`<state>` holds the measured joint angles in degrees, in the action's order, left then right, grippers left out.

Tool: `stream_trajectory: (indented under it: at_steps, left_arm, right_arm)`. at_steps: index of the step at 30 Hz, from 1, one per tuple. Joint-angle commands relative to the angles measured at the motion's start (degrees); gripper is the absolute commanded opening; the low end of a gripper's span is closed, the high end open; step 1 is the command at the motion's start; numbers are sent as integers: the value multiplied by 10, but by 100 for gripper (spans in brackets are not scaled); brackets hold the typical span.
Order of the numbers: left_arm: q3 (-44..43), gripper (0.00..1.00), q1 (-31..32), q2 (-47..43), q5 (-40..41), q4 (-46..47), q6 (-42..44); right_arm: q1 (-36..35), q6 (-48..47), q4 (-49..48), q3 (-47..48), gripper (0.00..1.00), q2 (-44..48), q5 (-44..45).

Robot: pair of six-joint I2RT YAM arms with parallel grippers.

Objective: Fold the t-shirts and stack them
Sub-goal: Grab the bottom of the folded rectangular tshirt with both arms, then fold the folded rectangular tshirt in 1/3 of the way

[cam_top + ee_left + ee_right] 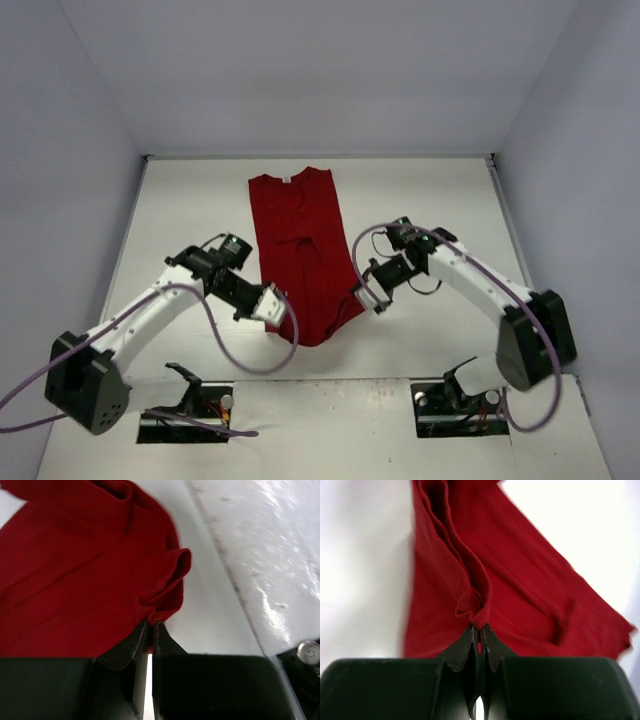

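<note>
1. The t-shirt [300,250] is looking like soft matt cloth, wrinkling all over.
2. The table [200,210] is coming across smooth and white, kinda glossy where light's hitting.
3. The left gripper [151,624] and right gripper [479,626] are both looking dull black, a bit scuffed.
4. The arm shells [150,310] are looking like smooth white plastic.

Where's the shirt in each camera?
Top: shirt in the centre, lying lengthwise.
Left wrist: upper left, an edge fold pinched in the left claw.
Right wrist: centre to right, a fold pinched in the right claw.
Shared landmark: the white table under it.
</note>
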<state>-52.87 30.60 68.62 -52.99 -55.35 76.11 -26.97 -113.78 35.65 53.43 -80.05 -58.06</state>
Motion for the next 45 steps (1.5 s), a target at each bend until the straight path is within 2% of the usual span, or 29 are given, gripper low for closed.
stream_trajectory:
  at_steps: [1, 3, 5, 8, 15, 19, 22, 28, 36, 45]
  left_arm:
    - [-115, 0, -104, 101, -123, 3, -44]
    - [-185, 0, -145, 172, -155, 2, -61]
    - [-210, 0, -167, 214, -159, 2, -64]
    - [-323, 0, -203, 305, -167, 2, -95]
    - [-472, 0, -244, 485, -145, 2, -146]
    - [-531, 0, -250, 547, -137, 2, -181]
    - [-558, 0, -255, 580, -126, 2, -198]
    - [-586, 0, -275, 621, -107, 2, -222]
    - [-551, 0, -299, 581, -119, 1, -184]
    - [-603, 0, -301, 614, -120, 2, -203]
  right_arm:
    - [45, 40, -8, 132, 0, -123, -71]
    - [63, 69, -8, 202, 0, -183, -85]
    - [67, 86, -9, 249, 0, -223, -94]
    - [76, 118, -10, 338, 0, -323, -102]
    - [91, 194, -9, 515, 0, -473, -104]
    - [94, 232, -10, 600, 0, -542, -102]
    - [100, 251, -10, 622, 0, -564, -101]
    - [119, 249, -11, 590, 0, -560, -89]
    - [144, 246, -11, 540, 0, -504, -101]
    - [147, 298, -11, 611, 0, -550, -109]
